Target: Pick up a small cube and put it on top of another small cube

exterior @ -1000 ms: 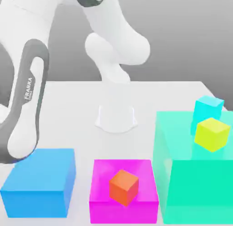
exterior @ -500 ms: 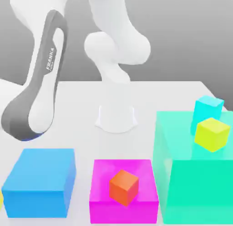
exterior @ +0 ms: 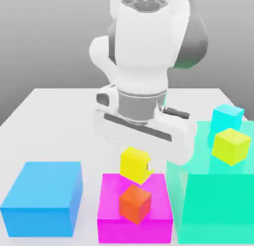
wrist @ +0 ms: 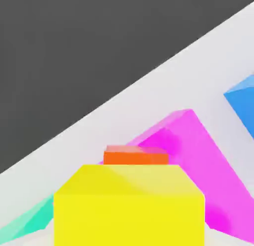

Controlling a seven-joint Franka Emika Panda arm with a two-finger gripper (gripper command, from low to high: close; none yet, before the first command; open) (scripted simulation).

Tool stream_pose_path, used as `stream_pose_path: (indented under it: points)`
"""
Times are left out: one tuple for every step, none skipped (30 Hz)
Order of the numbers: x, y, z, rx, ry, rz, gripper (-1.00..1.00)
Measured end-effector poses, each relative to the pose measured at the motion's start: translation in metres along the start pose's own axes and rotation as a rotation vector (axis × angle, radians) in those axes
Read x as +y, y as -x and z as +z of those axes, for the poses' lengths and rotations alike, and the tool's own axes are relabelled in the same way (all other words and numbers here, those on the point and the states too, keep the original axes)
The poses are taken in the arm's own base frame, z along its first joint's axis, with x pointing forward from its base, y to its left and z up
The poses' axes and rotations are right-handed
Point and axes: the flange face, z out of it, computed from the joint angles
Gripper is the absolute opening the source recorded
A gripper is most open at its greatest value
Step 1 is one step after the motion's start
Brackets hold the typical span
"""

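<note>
The small warm-yellow cube (exterior: 135, 165) hangs in the air under the hand, held by my gripper (exterior: 136, 163), which is shut on it. It sits just above and slightly behind the small orange-red cube (exterior: 134, 204), which rests on the large magenta block (exterior: 111, 213). In the hand view the yellow cube (wrist: 129, 205) is close in front, with the orange-red cube (wrist: 135, 156) just past it on the magenta block (wrist: 193, 160).
A large blue block (exterior: 44, 198) stands at the exterior view's left. A tall teal block (exterior: 218, 200) at the right carries a lime-yellow small cube (exterior: 231, 146) and a cyan small cube (exterior: 227, 118). White table (exterior: 59, 126) runs behind them.
The arm has swung in from the exterior view's left to above the magenta block, bringing the yellow cube with it. The other blocks have stayed put.
</note>
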Motion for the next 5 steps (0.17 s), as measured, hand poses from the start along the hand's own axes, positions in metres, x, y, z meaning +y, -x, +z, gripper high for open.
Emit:
stream_pose_path:
  points:
    - [0.001, -0.001, 0.015, -0.001, 0.0, 0.002, -1.0]
    - [0.002, -0.001, 0.026, -0.001, -0.001, 0.002, 1.0]
    - [0.001, 0.0, 0.026, -0.001, -0.001, 0.001, 1.0]
    - [0.001, 0.0, 0.026, -0.001, -0.001, 0.001, 1.0]
    - [0.001, 0.0, 0.026, -0.001, -0.001, 0.001, 1.0]
